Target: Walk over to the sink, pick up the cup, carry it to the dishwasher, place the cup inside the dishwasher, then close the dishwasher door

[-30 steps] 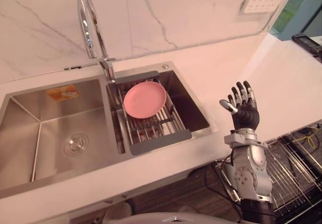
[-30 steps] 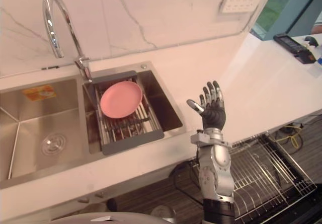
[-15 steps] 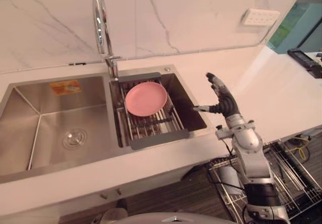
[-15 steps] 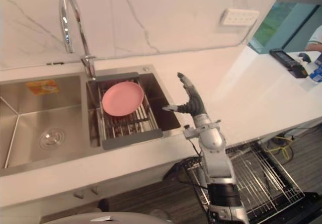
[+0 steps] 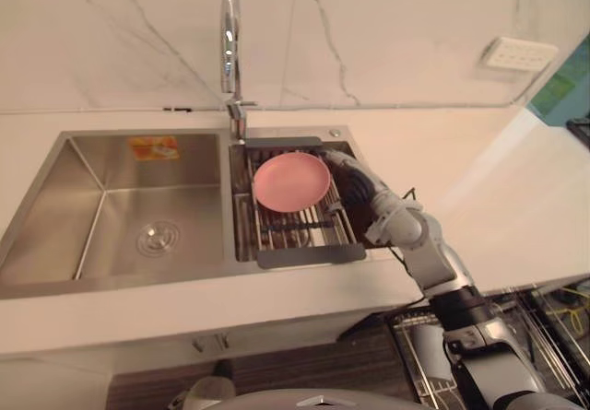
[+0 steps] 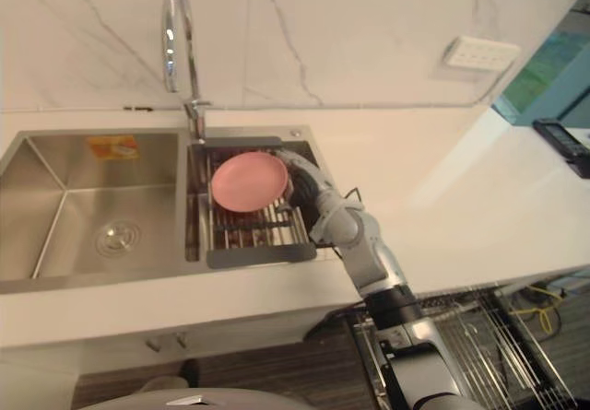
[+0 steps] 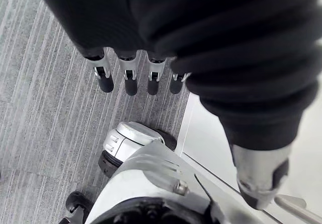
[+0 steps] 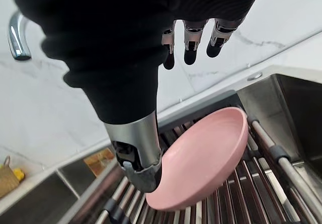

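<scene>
At the sink [image 5: 55,184], my right hand [image 5: 355,180] reaches over the pink dish [image 5: 291,181] lying on the grey rack [image 5: 309,255], fingers straight and apart, thumb by its rim, nothing gripped. My left hand [image 7: 130,80] hangs loose, empty. Pickup, carry, dishwasher loading and door closing all lie ahead

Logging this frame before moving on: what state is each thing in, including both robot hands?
Sink rack: seated across the right side of the sink.
Pink plate: lying face up on that rack, not gripped.
Right robot hand: open, fingers straight, at the plate's edge; contact cannot be told.
Left robot hand: open, hanging over the floor.
Faucet: no water seen running.
Dishwasher rack: pulled out below the counter.
</scene>
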### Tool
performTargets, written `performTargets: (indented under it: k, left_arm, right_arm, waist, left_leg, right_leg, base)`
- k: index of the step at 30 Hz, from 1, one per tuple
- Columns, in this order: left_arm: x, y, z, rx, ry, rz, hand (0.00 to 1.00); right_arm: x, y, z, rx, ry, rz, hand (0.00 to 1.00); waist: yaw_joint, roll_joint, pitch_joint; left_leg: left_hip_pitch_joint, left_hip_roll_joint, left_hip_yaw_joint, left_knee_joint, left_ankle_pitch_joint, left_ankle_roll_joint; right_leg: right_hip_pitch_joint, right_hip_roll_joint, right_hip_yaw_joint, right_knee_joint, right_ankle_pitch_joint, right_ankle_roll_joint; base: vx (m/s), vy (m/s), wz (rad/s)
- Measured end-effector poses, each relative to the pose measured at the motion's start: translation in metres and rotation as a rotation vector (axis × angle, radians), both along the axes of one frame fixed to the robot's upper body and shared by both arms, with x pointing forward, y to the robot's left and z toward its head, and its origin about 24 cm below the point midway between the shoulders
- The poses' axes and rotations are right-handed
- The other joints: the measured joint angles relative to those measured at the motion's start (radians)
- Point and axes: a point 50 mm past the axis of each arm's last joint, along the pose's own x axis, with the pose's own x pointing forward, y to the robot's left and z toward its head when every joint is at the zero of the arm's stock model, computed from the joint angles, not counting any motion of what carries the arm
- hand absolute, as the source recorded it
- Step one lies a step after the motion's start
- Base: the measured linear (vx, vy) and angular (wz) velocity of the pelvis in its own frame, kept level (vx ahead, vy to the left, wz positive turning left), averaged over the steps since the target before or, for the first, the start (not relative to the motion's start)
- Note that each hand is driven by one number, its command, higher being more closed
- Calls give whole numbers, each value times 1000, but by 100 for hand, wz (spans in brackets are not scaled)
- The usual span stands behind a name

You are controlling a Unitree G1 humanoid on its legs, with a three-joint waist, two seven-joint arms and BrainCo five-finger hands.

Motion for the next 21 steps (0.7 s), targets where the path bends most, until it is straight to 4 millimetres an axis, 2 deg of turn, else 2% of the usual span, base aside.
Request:
performTargets:
  k: [4, 12, 16, 21]
  left_arm:
    - [-5, -1, 0, -4, 25, -11, 0]
    - [-2, -1, 0, -13, 15, -30, 0]
    - [-1, -1, 1, -17, 13, -35, 0]
    - [1, -1, 1, -29, 3, -43, 0]
  right_arm:
    - [11, -1, -6, -120, 34, 6, 0]
    - [18, 0, -29, -271, 159, 42, 0]
    - [25, 5, -30, -348, 165, 69, 0]
    - [31, 0, -27, -392, 156, 59, 0]
  waist:
    - [16, 0, 2]
    - [41, 1, 9]
    - [41, 2, 21]
    - [55, 3, 31]
  left_leg:
    - [-11, -8, -26, 0, 4, 0]
    - [-25, -16, -66, 0, 11, 0]
    - [-24, -19, -81, 0, 15, 1]
    - [-27, -21, -87, 0, 17, 0]
  right_leg:
    - [12, -1, -34, -10, 2, 3]
    - [30, -3, -81, -12, -1, 8]
    - [42, -3, -98, -15, -2, 8]
    - [46, -3, -107, -15, -2, 9]
  base:
    - [-2, -9, 19]
    - [7, -15, 17]
    - [-8, -9, 12]
    - [-13, -2, 5]
